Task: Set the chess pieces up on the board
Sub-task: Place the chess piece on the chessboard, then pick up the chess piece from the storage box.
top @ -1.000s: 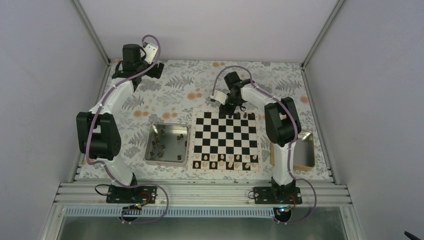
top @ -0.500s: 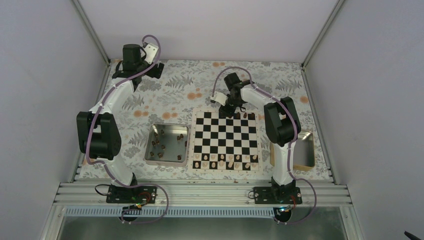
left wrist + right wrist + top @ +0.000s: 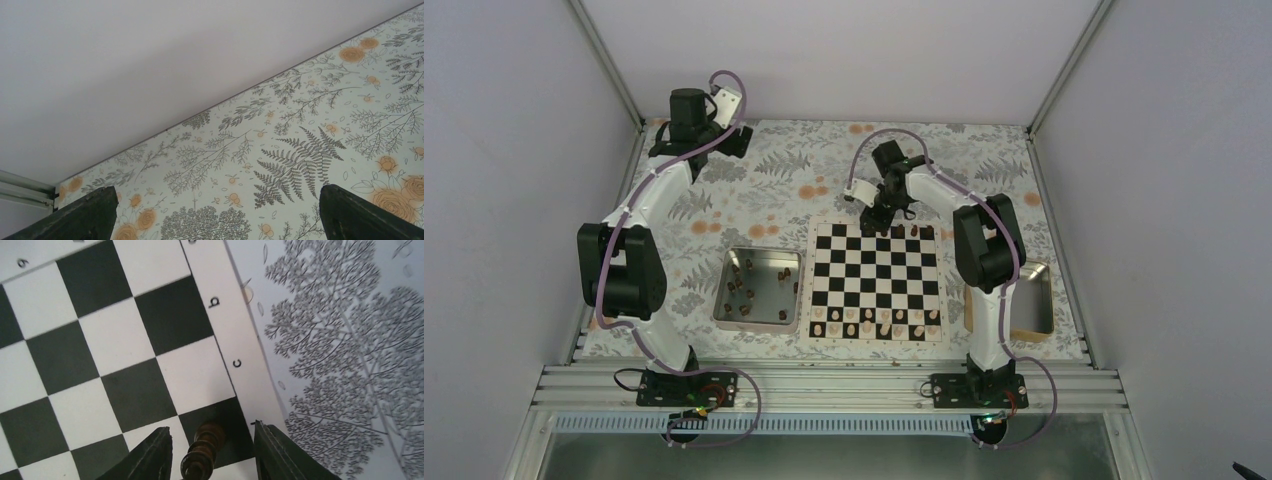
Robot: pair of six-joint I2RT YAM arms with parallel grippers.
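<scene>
We watch the right gripper (image 3: 210, 427) loosen its fingers from a dark brown chess piece (image 3: 204, 452), now standing free between them on a dark square at the far edge of the board (image 3: 875, 270), one more piece placed. It is small, turned wood with ringed ribs; the left gripper (image 3: 217, 188) hangs wide and empty at the far left

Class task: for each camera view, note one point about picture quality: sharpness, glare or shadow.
Top external: even, soft light, metal tray shiny, chess pieces too small to identify. Left wrist: fern-print tablecloth sharp, gripper fingers dark. Right wrist: board squares crisp, the dark piece near the lens slightly soft.
</scene>
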